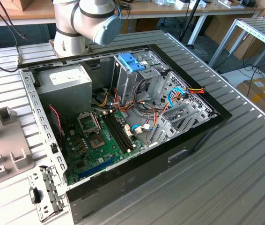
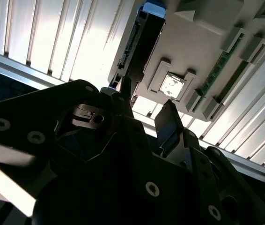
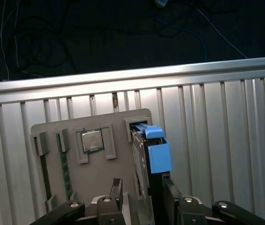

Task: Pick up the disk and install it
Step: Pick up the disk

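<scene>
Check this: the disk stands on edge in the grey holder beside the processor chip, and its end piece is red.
Wrong colour: the end piece is blue, as the first wrist view shows. The disk does stand on edge in the grey holder beside the processor chip.

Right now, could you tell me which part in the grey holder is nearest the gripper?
The disk, on edge with a blue end: the gripper aims at it, while processor and memory sticks sit aside.

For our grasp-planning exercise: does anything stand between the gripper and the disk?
Nothing visible does. In the first wrist view the open gripper flanks the disk, which stands on edge in the grey holder.
</scene>
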Controlling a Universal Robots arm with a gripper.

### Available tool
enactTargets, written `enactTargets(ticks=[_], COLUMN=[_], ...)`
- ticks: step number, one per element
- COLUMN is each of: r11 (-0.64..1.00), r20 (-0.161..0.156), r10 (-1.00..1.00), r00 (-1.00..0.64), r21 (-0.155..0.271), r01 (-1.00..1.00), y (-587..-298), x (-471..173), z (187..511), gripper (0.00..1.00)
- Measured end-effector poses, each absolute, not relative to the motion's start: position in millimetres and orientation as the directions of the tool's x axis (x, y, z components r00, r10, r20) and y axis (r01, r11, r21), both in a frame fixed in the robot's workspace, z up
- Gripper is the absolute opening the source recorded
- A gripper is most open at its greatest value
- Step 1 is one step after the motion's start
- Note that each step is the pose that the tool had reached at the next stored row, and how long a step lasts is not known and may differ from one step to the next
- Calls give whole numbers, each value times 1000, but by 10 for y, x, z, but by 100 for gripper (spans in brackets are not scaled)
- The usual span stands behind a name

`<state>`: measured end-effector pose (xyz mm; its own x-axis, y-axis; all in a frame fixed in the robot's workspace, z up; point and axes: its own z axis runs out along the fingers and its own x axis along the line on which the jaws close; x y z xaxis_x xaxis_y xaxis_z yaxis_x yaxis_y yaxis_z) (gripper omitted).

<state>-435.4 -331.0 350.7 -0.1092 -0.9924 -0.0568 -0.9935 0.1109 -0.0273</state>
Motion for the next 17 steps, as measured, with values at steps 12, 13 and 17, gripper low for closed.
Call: enactTargets(ticks=[12,13,17], r11=[111,111,83], r20=[-60,-61,-61], r10=[-992,-992,-995], r00=[-109,-109,-81], r21=[-27,-27,-27], r01=[-993,-993,-996], y=[-3283,-3279,-3235], x=[-4413,-4418,-4421], z=[3400,3390,3363], gripper=[48,48,48])
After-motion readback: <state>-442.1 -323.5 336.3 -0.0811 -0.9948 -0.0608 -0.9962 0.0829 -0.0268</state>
